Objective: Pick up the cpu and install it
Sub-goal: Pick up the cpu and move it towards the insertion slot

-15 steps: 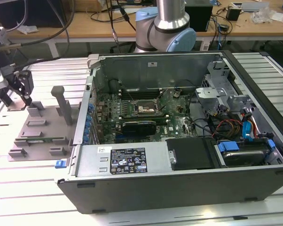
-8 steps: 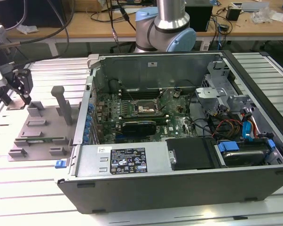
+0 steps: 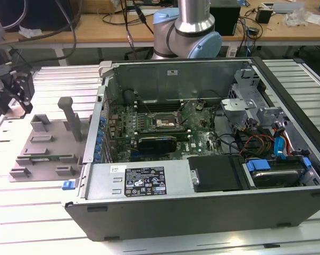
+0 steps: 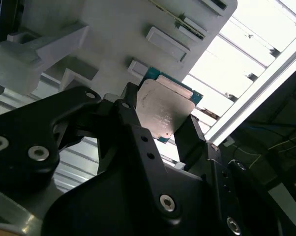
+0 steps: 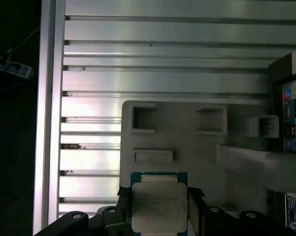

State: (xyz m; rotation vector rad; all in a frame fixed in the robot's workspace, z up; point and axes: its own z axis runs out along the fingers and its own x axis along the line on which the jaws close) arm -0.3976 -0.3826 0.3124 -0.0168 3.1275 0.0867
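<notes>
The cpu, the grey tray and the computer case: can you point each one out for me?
cpu [image 5: 159,205]: first wrist view, on its silver metal top.
grey tray [image 3: 53,147]: exterior view, on a bare patch of its flat base.
computer case [image 3: 202,79]: exterior view, on its inner far wall.

exterior view high, wide | both wrist views close — share cpu [image 4: 162,110] [image 5: 158,206], tray [image 4: 113,24] [image 5: 187,142]
</notes>
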